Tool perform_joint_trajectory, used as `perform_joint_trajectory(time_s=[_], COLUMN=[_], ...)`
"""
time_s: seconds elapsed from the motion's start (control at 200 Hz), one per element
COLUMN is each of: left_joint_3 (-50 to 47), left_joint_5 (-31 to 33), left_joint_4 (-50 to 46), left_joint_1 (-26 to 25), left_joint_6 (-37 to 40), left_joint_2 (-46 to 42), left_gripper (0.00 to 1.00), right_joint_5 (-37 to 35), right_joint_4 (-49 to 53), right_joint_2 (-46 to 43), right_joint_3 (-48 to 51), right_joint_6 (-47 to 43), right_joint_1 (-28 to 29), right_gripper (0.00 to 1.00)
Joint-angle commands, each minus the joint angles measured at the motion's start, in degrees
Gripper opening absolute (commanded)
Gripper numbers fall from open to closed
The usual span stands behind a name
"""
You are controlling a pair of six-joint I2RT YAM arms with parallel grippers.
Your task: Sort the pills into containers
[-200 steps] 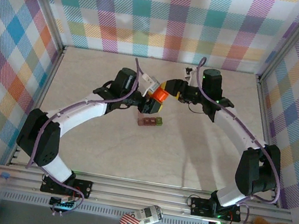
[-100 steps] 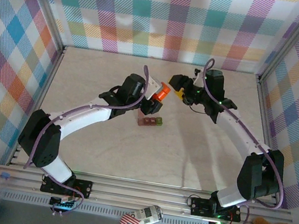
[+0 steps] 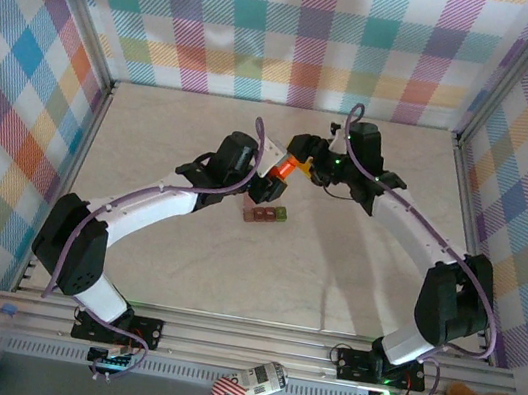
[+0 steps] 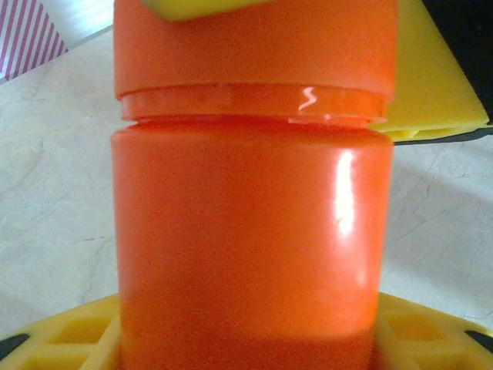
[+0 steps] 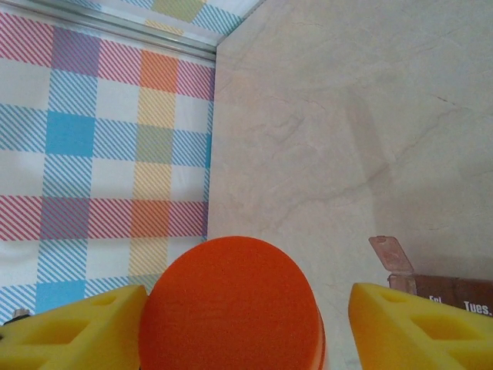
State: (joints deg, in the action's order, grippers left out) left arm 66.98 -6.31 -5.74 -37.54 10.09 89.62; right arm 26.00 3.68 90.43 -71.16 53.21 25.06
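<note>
Over the middle of the table (image 3: 353,273) the left gripper (image 3: 273,171) has its yellow pads (image 4: 69,337) closed on the body of an orange pill bottle (image 4: 246,254). It holds the bottle on its side, with the cap (image 5: 231,301) pointing toward 2 o'clock in the overhead view. The right gripper (image 3: 303,159) meets it from that side, jaws partly open around the cap. One pad (image 5: 73,327) touches the cap's edge and the other (image 5: 420,327) stands off with a plain gap, so nothing is gripped there. The strip of pill compartments (image 3: 264,215), dark red-brown with a green end, lies flat on the table just at 6 o'clock of the bottle, apart from both grippers. From the right wrist, one small lid (image 5: 389,256) stands open on it. Bare table spreads wide from the strip toward 6 o'clock as far as the aluminium rail (image 3: 250,342), and out to 3 and 9 o'clock up to the plaid walls (image 3: 302,32); toward 12 o'clock a narrower band lies behind the two wrists
</note>
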Motion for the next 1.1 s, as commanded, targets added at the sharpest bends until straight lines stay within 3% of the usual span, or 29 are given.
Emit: perform_joint_trajectory(time_s=[0.0, 0.135, 0.225, 0.35, 0.51, 0.62, 0.695, 0.81, 0.875, 0.94, 1.095], left_joint_3=[-0.06, -0.11, -0.19, -0.14, -0.21, -0.18, 0.01, 0.26, 0.43, 0.28, -1.0], left_joint_5=[0.37, 0.2, -0.1, -1.99, -10.86, -17.65, -18.7, -15.89, -13.55, -10.2, -1.45], left_joint_4=[3.33, 3.52, 3.54, 3.33, 3.29, 3.44, 3.19, 2.9, 2.31, 2.22, 3.17], left_joint_1=[-0.78, -0.78, -0.78, -0.48, 1.57, 2.72, 2.74, 2.8, 2.73, 2.73, 2.32], left_joint_6=[0.28, -0.14, -0.42, -1.41, -4.5, -6.18, -6.46, -6.07, -5.67, -5.35, -3.22], left_joint_2=[-1.17, -1.12, -1.15, -1.76, -3.28, -4.09, -4.36, -4.07, -3.6, -3.41, -3.42], left_gripper=[0.0, 0.0, 0.0, 0.0, 0.0, 0.0, 0.0, 0.0, 0.0, 0.0, 0.0], right_joint_5=[0.15, 2.38, 5.53, 10.13, 17.3, 19.7, 19.12, 17.46, 15.07, 12.04, 4.6], right_joint_4=[-0.45, -1.71, -4.14, -8.07, -9.99, -6.86, -3.49, -3.62, -3.97, -5.32, -7.93], right_joint_2=[1.22, 2.15, 2.88, 3.24, 2.71, 2.21, 2.51, 3.26, 2.98, 1.62, -2.68], right_joint_3=[-2.03, -2.14, -1.74, -0.4, 0.82, 0.94, 0.03, -0.39, -0.48, 0.47, 4.15], right_joint_6=[-0.05, -0.41, -2.15, -6.46, -18.87, -29.55, -32.86, -28.67, -22.93, -15.9, -2.87], right_joint_1=[0.44, 0.41, 0.3, -0.65, -3.44, -4.29, -4.73, -5.36, -5.61, -5.64, -5.6], right_gripper=[0.61, 0.44, 0.4, 0.39, 0.39, 0.4, 0.4, 0.42, 0.58, 0.67, 0.74])
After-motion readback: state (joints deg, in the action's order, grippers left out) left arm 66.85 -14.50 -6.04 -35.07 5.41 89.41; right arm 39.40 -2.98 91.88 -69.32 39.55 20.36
